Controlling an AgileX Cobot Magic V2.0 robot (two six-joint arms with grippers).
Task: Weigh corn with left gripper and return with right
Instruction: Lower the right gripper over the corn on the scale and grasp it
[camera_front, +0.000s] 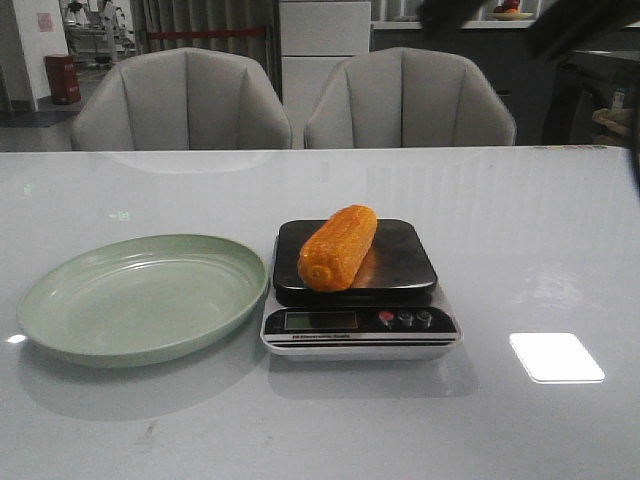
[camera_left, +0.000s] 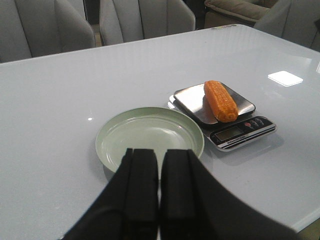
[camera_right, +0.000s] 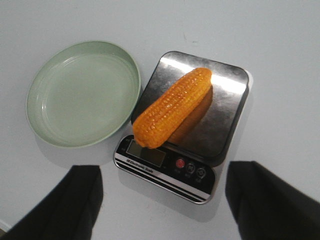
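The orange-yellow corn (camera_front: 338, 247) lies alone on the dark platform of the scale (camera_front: 400, 262), pointing from near-left to far-right. It also shows in the left wrist view (camera_left: 220, 100) and in the right wrist view (camera_right: 171, 107). My left gripper (camera_left: 159, 165) is shut and empty, back over the near side of the green plate (camera_left: 125, 140), well short of the corn. My right gripper (camera_right: 162, 175) is open wide, high above the scale (camera_right: 220, 125), its fingers (camera_right: 80, 200) either side of the scale's front. Only my right gripper shows in the front view, as a dark blur at the top right.
An empty pale green plate (camera_front: 60, 300) sits left of the scale, almost touching it, also in the right wrist view (camera_right: 45, 120). Two grey chairs (camera_front: 180, 100) stand behind the table's far edge. A bright light patch (camera_front: 556, 356) lies on the glossy table right of the scale.
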